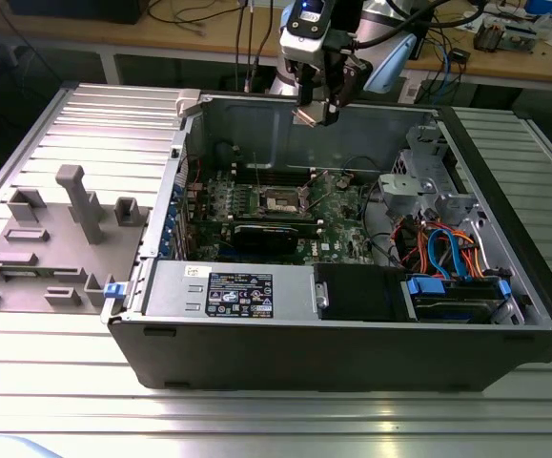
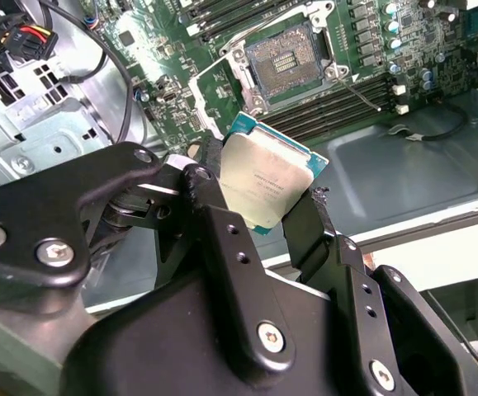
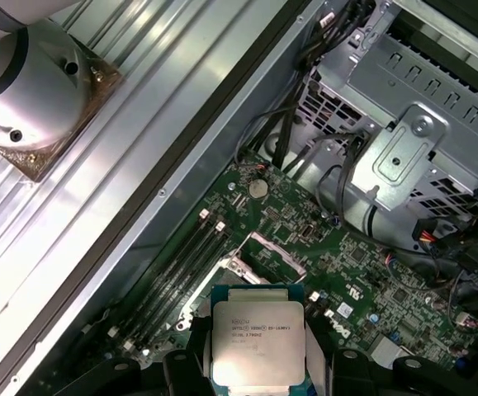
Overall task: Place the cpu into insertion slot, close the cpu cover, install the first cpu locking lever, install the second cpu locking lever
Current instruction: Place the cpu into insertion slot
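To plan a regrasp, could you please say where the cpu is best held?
Probably by two opposite edges, coming from the metal-topped side, as the gripper holds the cpu: it is thin and flat, so only edges offer purchase.

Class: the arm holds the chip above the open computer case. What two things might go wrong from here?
1. The gripper grips the cpu only by its edges, above the motherboard; a slip would likely drop it onto components.
2. The insertion slot lies open with bare contacts; an off-centre or tilted landing could damage them.
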`<state>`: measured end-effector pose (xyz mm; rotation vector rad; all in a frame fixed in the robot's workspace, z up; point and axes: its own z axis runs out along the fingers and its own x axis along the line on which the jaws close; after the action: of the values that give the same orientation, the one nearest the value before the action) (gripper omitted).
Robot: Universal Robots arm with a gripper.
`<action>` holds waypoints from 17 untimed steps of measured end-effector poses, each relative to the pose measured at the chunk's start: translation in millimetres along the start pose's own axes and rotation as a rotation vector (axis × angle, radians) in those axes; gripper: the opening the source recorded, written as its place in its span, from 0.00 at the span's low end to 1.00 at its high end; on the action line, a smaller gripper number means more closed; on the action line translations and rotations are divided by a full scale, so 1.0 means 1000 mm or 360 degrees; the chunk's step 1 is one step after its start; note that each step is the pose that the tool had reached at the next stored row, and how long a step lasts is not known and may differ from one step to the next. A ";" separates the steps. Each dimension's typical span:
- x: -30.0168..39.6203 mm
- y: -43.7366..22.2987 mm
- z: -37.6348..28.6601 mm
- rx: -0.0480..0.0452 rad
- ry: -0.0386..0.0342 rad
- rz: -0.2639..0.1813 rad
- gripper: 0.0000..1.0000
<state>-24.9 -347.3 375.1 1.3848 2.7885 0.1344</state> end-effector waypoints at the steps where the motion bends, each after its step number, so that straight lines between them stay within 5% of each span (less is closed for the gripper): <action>1: 0.0000 0.0000 0.0000 0.0000 0.0000 0.0004 0.54; 17: 0.0000 0.0000 0.0001 -0.0001 -0.0008 0.0089 0.54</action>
<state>-24.9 -347.3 375.1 1.4613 2.7465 0.1331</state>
